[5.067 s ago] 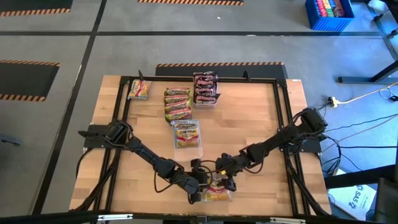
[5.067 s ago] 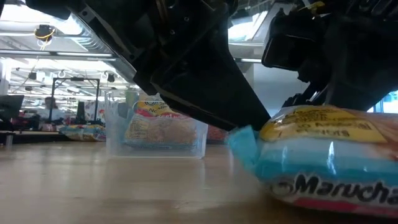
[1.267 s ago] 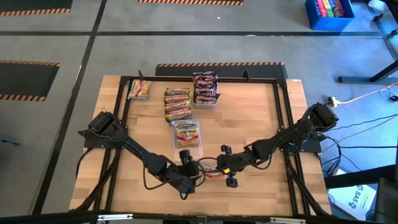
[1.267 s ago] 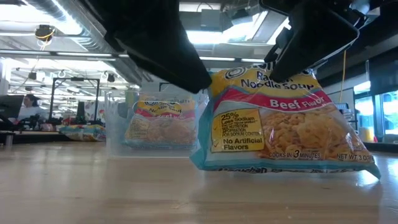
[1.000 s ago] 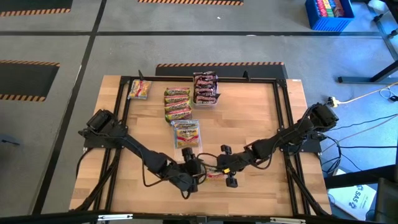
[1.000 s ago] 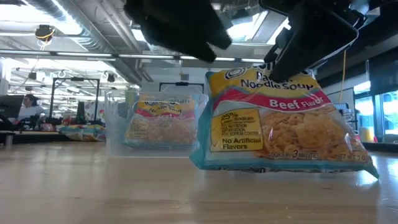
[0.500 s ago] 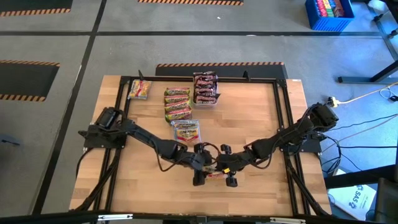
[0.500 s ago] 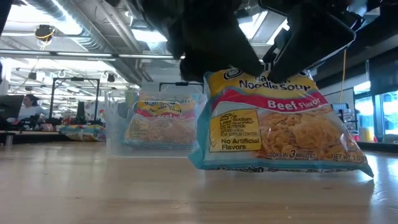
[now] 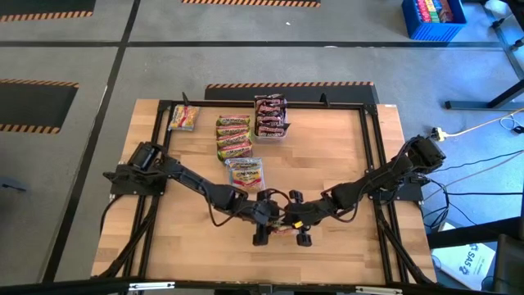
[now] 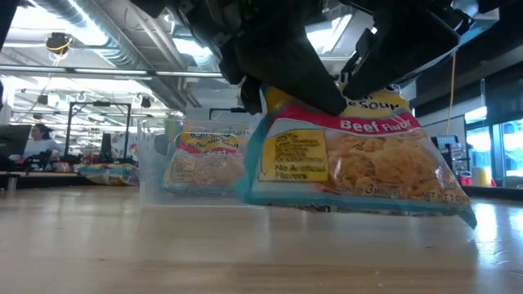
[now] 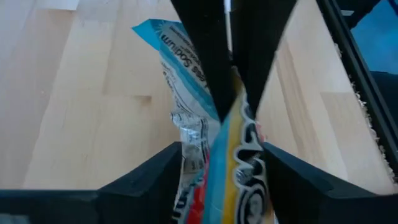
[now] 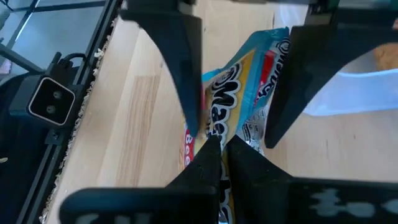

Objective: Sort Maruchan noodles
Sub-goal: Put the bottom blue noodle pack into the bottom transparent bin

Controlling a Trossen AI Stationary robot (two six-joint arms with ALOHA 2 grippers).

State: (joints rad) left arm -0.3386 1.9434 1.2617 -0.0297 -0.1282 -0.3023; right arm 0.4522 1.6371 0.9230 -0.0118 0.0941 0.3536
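One Maruchan noodle packet (image 10: pixel 351 155), yellow and pink with blue edges and printed "Beef", stands on edge near the table's front middle, tilted. My left gripper (image 9: pixel 273 223) comes from the left and my right gripper (image 9: pixel 290 223) from the right, and the right is shut on it while the left is still closing. Whether its lower edge (image 10: pixel 359 209) touches the wood I cannot tell. Farther back, another yellow-pink packet lies in a clear tray (image 9: pixel 246 174). Behind that are green-and-orange packets (image 9: pixel 233 137) and dark brown-red packets (image 9: pixel 270 116). My left gripper has the packet between its two fingers (image 11: pixel 171 165), one on each flat face (image 11: pixel 245 146), at the upper left part. It comes slanting down from the table's left. The packet stands on edge, tilted. My right gripper pinches the packet's upper edge (image 12: pixel 222 138) between its shut fingers, toward the upper right corner (image 10: pixel 384 96). It comes slanting down from the table's right. The packet hangs below the fingers on edge.
A single packet (image 9: pixel 183 118) lies at the far left corner by the black frame rail (image 9: pixel 164 147). A blue crate (image 9: pixel 432 18) stands on the floor beyond the table. Bare wood spreads to the left and right of the grippers.
My left gripper has swung toward the table's right and come onto the packet that my right gripper holds. The packet has since tipped, and its lower edge has risen a little.
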